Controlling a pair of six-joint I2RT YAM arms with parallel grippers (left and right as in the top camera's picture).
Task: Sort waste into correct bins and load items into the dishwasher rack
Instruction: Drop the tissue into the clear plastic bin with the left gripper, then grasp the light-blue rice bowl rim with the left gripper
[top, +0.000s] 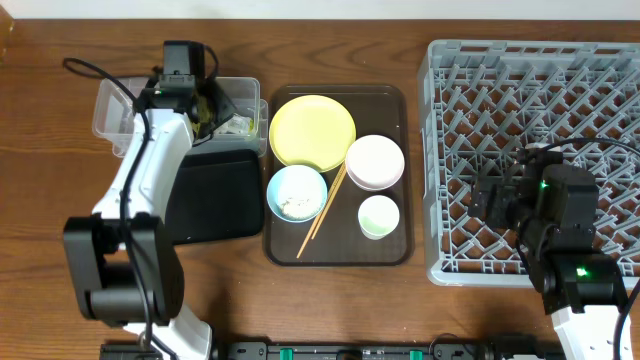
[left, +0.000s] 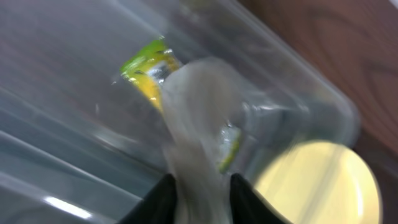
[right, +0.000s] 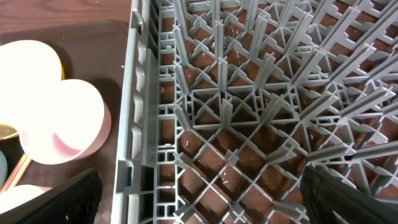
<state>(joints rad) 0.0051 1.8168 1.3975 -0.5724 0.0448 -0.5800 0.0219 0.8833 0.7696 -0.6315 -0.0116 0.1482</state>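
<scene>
The yellow-green wrapper lies in the clear tub near the counter's back left corner, with the black tray just in front. The yellow plate, blue bowl, white bowl, green cup and chopsticks sit mid-counter. The big grey rack fills the right edge.

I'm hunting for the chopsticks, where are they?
Overhead view, centre: the chopsticks lie slanted on the brown tray, between the light-blue bowl and the pale-green cup.

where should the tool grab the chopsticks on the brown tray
Probably near the lower end of the chopsticks, coming straight down with jaws across them. That end lies on bare brown tray, while the upper part runs between the blue bowl and white bowl.
</scene>
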